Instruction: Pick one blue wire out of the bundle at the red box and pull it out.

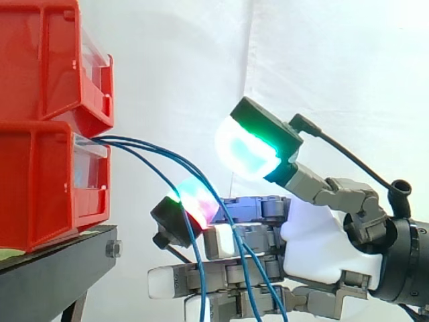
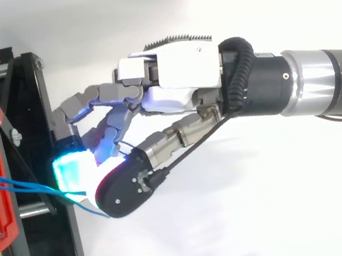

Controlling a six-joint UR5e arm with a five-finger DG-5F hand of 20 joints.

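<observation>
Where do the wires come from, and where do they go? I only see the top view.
Observer: The wires leave the lower bin of a stack of two.
Operator: And at the hand?
Observer: They droop in front of the hand, across its fingers.
Operator: Is one pinched?
Observer: It seems not: the thumb pad sits above the finger pad, with a gap between.

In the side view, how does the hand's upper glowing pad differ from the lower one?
The upper pad glows cyan and green; the lower pad glows red and green. The upper pad stands clear above the blue wires; the lower pad lies among them. Both belong to the hand.
</observation>
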